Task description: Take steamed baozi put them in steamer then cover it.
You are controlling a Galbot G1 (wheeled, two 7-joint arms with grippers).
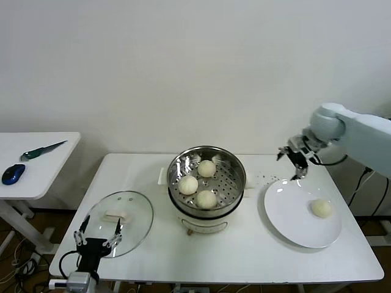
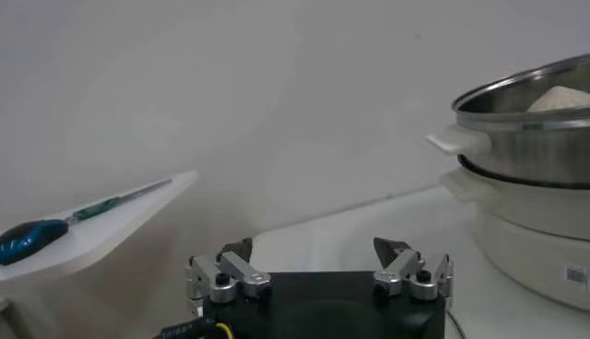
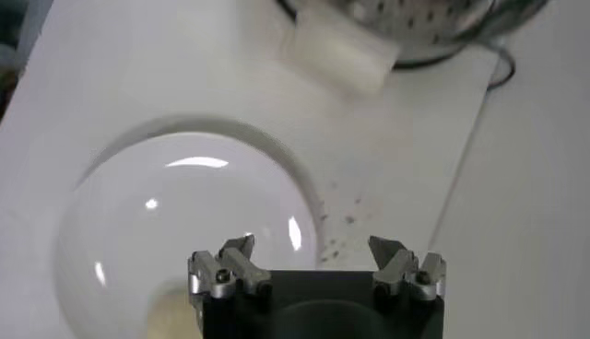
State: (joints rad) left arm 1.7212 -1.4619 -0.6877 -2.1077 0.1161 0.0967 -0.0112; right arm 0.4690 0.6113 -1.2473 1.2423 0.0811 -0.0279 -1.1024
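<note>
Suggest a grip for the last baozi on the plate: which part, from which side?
Take the last baozi across its widest middle, coming straight down from above. It is a smooth dome sitting alone on the flat white plate, so nothing blocks either side and a low side approach would likely hit the rim. The open right hand hangs beyond the plate's far edge.

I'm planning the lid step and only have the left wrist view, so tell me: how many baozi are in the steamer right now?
Observer: Three baozi sit in the steamer.
Operator: Where's the last one?
Observer: The fourth baozi lies on the white plate, with the right gripper open above the plate's far edge.
Operator: And the cover?
Observer: The cover lies flat left of the steamer, with the left gripper open at its near edge.
</note>
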